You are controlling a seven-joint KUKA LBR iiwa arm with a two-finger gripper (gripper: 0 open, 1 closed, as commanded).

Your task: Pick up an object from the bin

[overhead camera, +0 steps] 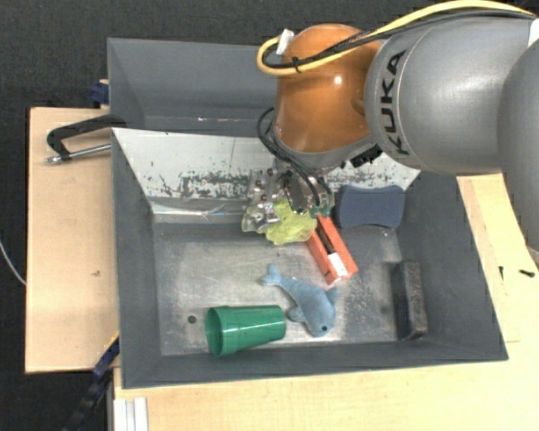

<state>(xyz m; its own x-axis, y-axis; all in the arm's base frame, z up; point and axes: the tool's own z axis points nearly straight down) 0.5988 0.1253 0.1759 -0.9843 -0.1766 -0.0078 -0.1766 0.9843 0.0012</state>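
Yellow-green and crumpled, a small soft-looking thing (290,230) lies toward the far wall of the bin (162,277), about mid-width. The gripper (278,203) is low over its far-left edge. Whether it is open or clamped on the thing, I cannot tell from here. Just to the right lies an orange-red box (331,251), with a dark blue sponge (370,206) beyond. Nearer are a blue dolphin toy (307,300) and a green cup (244,329) on its side.

Robotics lab, seemingly: KUKA arm (467,88) over grey metal bin (130,268), dark carpet (36,25) on far side.
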